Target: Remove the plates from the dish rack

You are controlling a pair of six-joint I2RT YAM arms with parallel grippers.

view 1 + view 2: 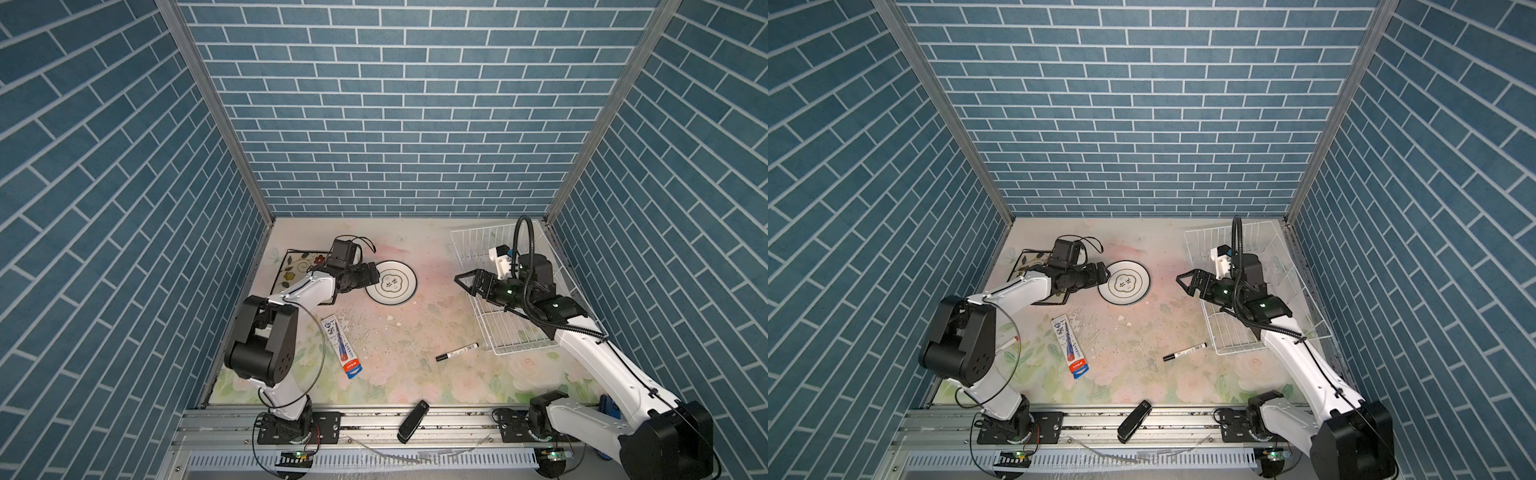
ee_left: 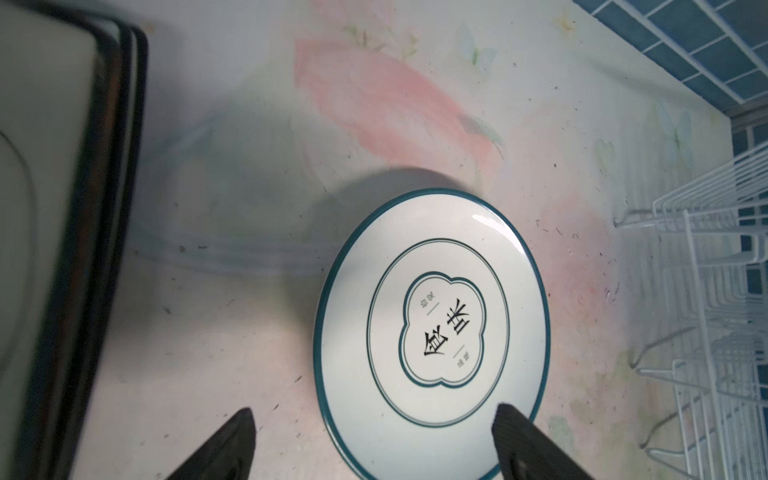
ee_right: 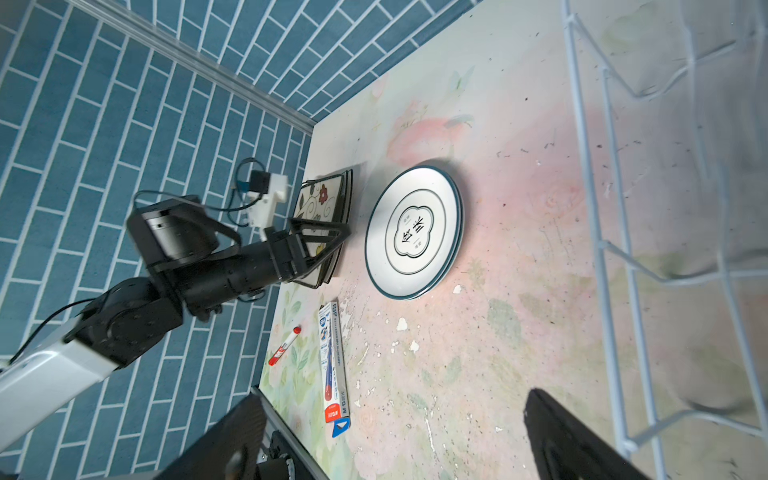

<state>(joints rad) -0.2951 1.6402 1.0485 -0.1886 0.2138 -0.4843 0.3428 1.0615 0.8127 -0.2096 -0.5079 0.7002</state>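
Stacked square plates (image 1: 297, 266) lie at far left; the left gripper (image 2: 374, 409), jaws spread wide and empty, hovers at the edge of the round plate (image 1: 392, 284), flat on the table (image 1: 415, 332); it should probably rise straight up before retreating, sparing the rim; the right gripper (image 1: 463, 284), open and empty, hangs by the dish rack (image 1: 519, 332), apparently unloaded.

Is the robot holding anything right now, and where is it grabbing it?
Nothing. The left end effector and right end effector are both open; the round plate lies free on the table.
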